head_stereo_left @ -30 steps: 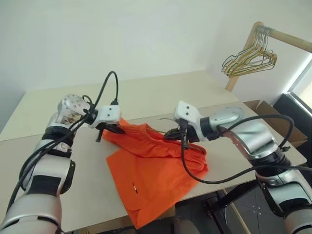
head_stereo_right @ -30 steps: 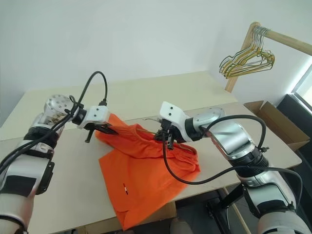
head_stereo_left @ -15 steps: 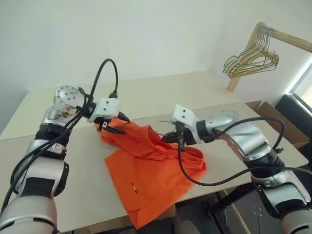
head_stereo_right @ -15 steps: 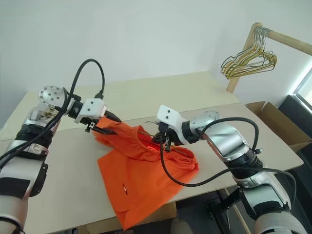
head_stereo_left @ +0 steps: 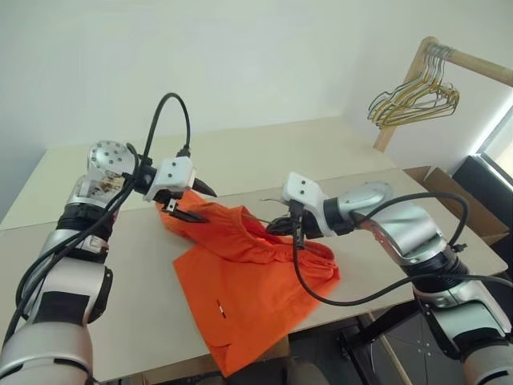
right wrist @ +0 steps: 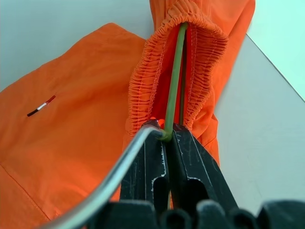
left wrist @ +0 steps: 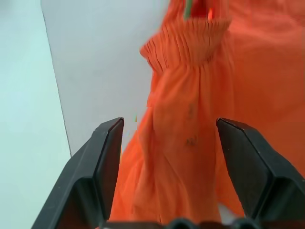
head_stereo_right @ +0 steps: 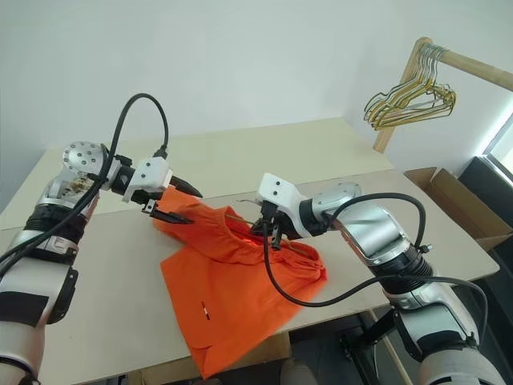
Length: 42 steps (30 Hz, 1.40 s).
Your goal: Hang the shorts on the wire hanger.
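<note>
The bright orange shorts (head_stereo_left: 248, 281) lie on the beige table (head_stereo_left: 280, 152), their gathered waistband (right wrist: 143, 81) bunched and lifted between the two grippers. The thin wire hanger (right wrist: 172, 81) runs inside the waistband. My right gripper (head_stereo_left: 280, 227) is shut on that wire at the waistband's middle, fingers (right wrist: 190, 162) clamped tight. At the waistband's left end my left gripper (head_stereo_left: 196, 203) stands open, its black fingers (left wrist: 107, 157) wide apart on either side of the orange fabric (left wrist: 186, 143), holding nothing.
A wooden rack (head_stereo_left: 417, 56) at the back right carries a bunched cluster of wire hangers (head_stereo_left: 413, 96). A cardboard box (head_stereo_left: 433, 176) sits beyond the table's right end. One shorts leg (head_stereo_left: 232, 353) drapes over the table's front edge.
My left gripper has opened, let go of the left end of the waistband and lifted a little. The right gripper keeps its hold on the hanger and has not moved.
</note>
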### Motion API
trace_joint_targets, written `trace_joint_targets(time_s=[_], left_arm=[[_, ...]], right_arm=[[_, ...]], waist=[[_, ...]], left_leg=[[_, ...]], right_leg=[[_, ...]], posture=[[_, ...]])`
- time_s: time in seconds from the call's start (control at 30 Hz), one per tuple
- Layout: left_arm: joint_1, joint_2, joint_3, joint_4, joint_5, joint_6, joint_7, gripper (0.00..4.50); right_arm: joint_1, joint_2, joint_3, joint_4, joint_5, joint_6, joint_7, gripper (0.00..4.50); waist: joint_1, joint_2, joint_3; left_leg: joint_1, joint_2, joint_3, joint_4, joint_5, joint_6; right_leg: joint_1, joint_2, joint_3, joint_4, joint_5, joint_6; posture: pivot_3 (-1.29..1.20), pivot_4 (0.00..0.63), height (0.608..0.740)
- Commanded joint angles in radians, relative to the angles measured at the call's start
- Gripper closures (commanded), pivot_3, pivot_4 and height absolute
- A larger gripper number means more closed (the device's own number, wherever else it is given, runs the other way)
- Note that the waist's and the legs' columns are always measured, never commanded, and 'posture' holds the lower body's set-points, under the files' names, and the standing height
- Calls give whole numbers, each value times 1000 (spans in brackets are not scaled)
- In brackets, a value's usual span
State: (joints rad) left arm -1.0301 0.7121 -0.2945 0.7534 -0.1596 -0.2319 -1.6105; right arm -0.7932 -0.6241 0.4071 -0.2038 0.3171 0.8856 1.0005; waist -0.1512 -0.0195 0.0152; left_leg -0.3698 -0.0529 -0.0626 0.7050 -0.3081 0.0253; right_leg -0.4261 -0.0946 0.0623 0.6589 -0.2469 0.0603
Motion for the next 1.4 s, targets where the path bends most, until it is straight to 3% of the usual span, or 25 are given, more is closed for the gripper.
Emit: trace_joint_targets(time_s=[0.03,0.1,0.37,0.97,1.07,1.27,1.4], left_arm=[[-29,-3,9,-8,28,-14,-1,1526],[-28,-6,3,0,39,-27,-3,1919],[-34,7,-15,0,23,-27,-4,4484],[-16,37,-1,-89,-73,65,-4,4484],[6,48,-17,-97,-53,60,-4,3831],[20,55,-6,-18,54,-43,4,2002],[15,67,-23,55,138,-114,12,2002]], right_arm=[[-11,-3,-28,-10,3,8,-1,4500],[-11,-3,-28,-11,3,10,-2,4500],[-15,-4,-30,-9,2,17,-5,4500],[0,-6,-11,-2,-2,14,8,4500],[-3,-3,-14,-1,0,12,10,4500],[2,-8,-17,-10,6,12,13,4500],[5,-9,-21,-16,7,14,13,4500]], waist=[[0,0,0],[0,0,0],[0,0,0],[1,0,0],[1,0,0],[2,0,0],[1,0,0]], left_leg=[[0,0,0,0,0,0],[0,0,0,0,0,0],[0,0,0,0,0,0],[0,0,0,0,0,0],[0,0,0,0,0,0],[0,0,0,0,0,-1],[0,0,0,0,0,-1]], right_leg=[[0,0,0,0,0,0],[0,0,0,0,0,0],[0,0,0,0,0,0],[0,0,0,0,0,0],[0,0,0,0,0,0],[0,0,0,0,0,0],[0,0,0,-1,0,0]], posture=[[-99,0,740],[-99,0,740],[-104,0,740],[-84,0,740],[-84,0,740],[-84,0,740],[-90,0,740]])
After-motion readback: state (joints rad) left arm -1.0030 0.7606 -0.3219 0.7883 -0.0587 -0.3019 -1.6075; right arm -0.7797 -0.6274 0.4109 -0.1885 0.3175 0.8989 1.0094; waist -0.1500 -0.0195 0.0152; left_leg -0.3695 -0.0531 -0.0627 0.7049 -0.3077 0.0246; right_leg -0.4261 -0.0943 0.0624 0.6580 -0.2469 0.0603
